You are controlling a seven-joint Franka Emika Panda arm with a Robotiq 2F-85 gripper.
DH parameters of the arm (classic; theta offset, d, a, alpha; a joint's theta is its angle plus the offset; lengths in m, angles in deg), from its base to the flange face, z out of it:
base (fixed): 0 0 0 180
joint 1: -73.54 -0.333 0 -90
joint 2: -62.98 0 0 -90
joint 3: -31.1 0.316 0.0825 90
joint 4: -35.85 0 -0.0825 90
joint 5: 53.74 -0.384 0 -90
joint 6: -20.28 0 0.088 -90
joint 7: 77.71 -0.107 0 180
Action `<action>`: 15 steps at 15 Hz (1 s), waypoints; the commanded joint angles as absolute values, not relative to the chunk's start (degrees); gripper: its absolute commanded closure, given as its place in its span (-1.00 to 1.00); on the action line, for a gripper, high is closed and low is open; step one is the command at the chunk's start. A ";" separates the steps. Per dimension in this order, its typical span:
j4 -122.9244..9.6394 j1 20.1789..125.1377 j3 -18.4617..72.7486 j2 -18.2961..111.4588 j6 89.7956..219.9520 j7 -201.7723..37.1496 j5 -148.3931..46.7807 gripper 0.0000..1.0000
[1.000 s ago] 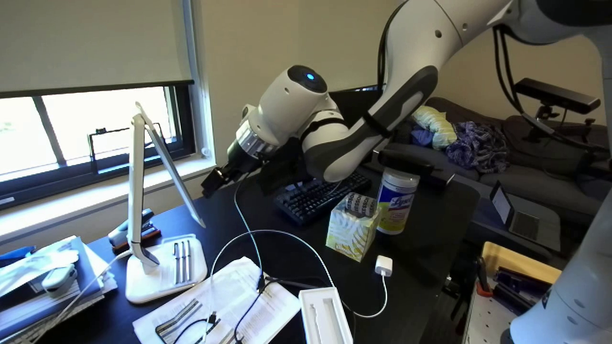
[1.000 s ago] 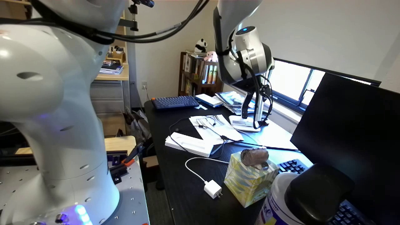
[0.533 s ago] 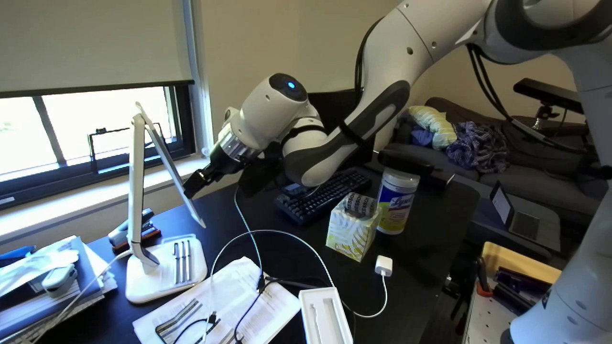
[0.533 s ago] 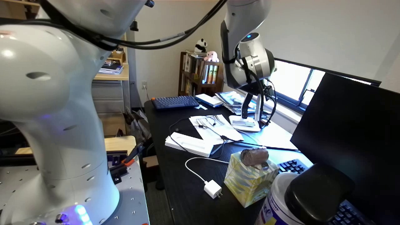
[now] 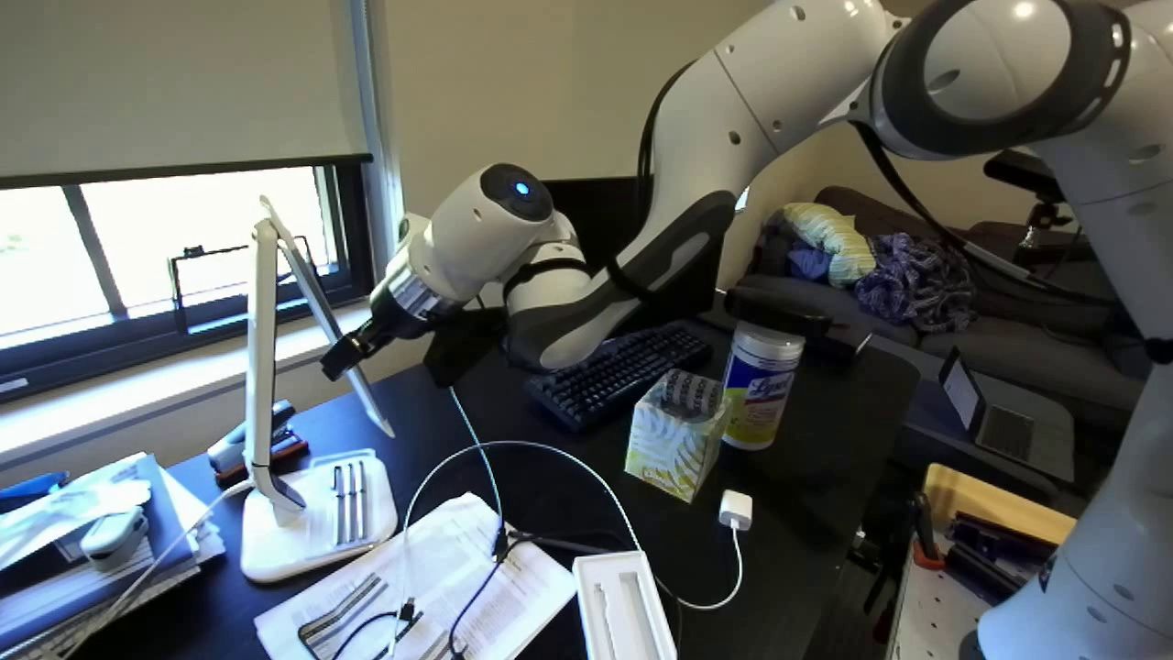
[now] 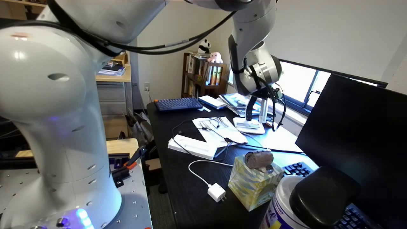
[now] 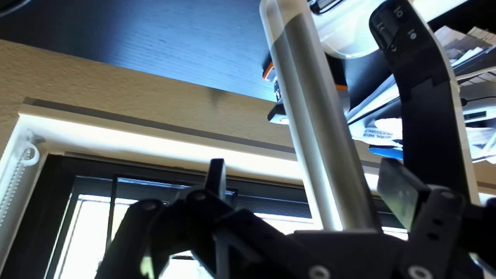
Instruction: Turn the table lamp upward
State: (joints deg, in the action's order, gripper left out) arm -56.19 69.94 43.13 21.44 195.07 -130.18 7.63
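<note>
The white-silver table lamp stands on its flat base. Its long bar head hangs down at a slant from the top hinge. In an exterior view the base and a silver length of the head show below my arm. My gripper is at the lower half of the head. In the wrist view my gripper is open, with the silver bar head between its fingers, closer to the right finger. I cannot tell whether they touch. The dark post with touch symbols stands right of the fingers.
Papers, a white box and loose cables lie on the desk. A tissue box, a wipes canister and a keyboard stand beyond. A monitor stands beside the arm. A paper stack lies beside the lamp.
The arm has moved toward the lamp and slightly down. The gripper has gone from apart from the bar head to having it between the open fingers. The lamp has not moved.
</note>
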 commanded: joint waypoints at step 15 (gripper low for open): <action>-40.95 46.33 11.01 13.82 200.66 -159.04 13.29 0.70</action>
State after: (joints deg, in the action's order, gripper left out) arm -45.58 50.28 17.85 16.70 198.24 -151.65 9.70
